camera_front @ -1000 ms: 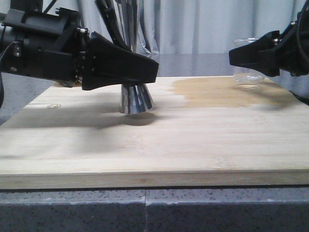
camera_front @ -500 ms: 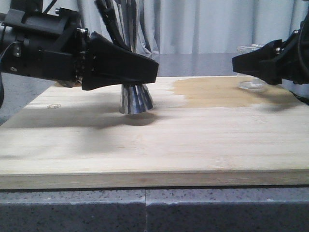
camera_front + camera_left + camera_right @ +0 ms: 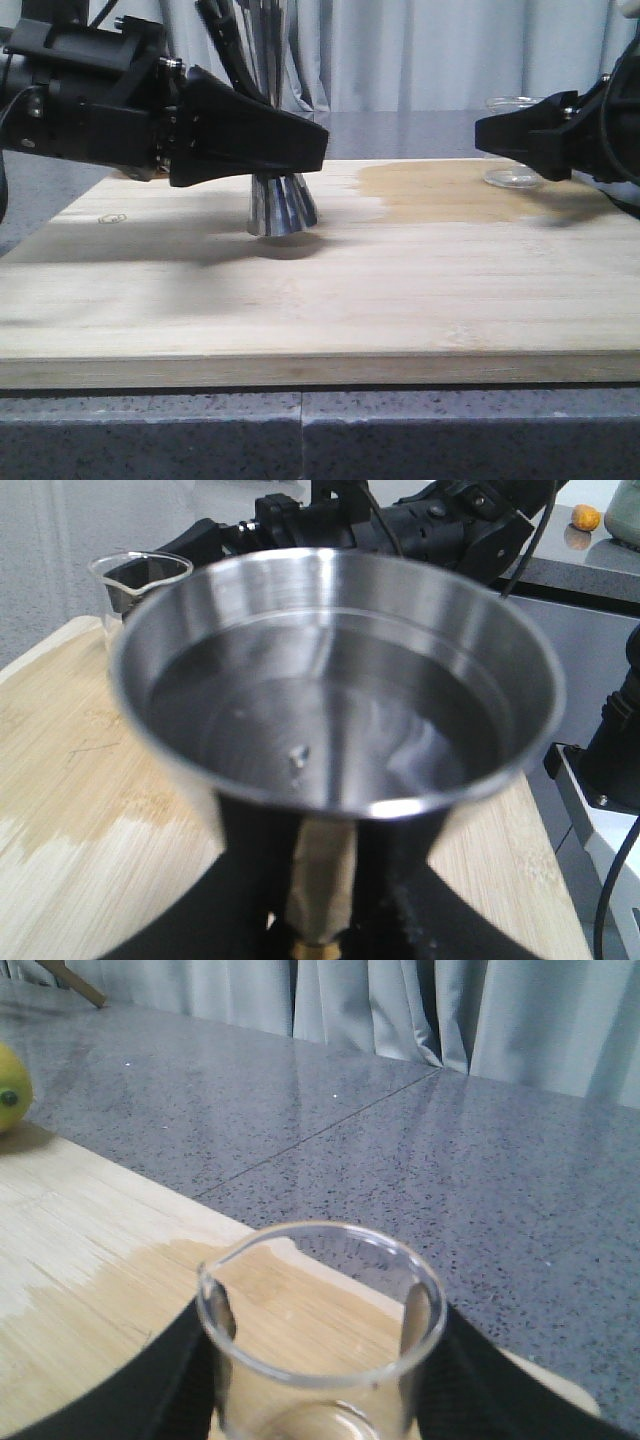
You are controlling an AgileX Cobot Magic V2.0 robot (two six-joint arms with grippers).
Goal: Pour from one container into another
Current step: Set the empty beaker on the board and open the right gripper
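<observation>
Left end effector (image 3: 300, 145) black, wedge-shaped fingers pinching the jigger (image 3: 282, 205) at its waist; shiny steel hourglass, ribbed lower cone held just above the wooden board (image 3: 300, 300), wide round cup holding clear liquid in the left wrist view. Right end effector (image 3: 500, 130) clamps the clear glass beaker (image 3: 515, 140), round rim with pouring lip, at the board's far right over a darker wet patch (image 3: 440, 192). Beaker sits lower and slightly left versus half a second ago. Board lies on speckled grey counter (image 3: 300, 435).
</observation>
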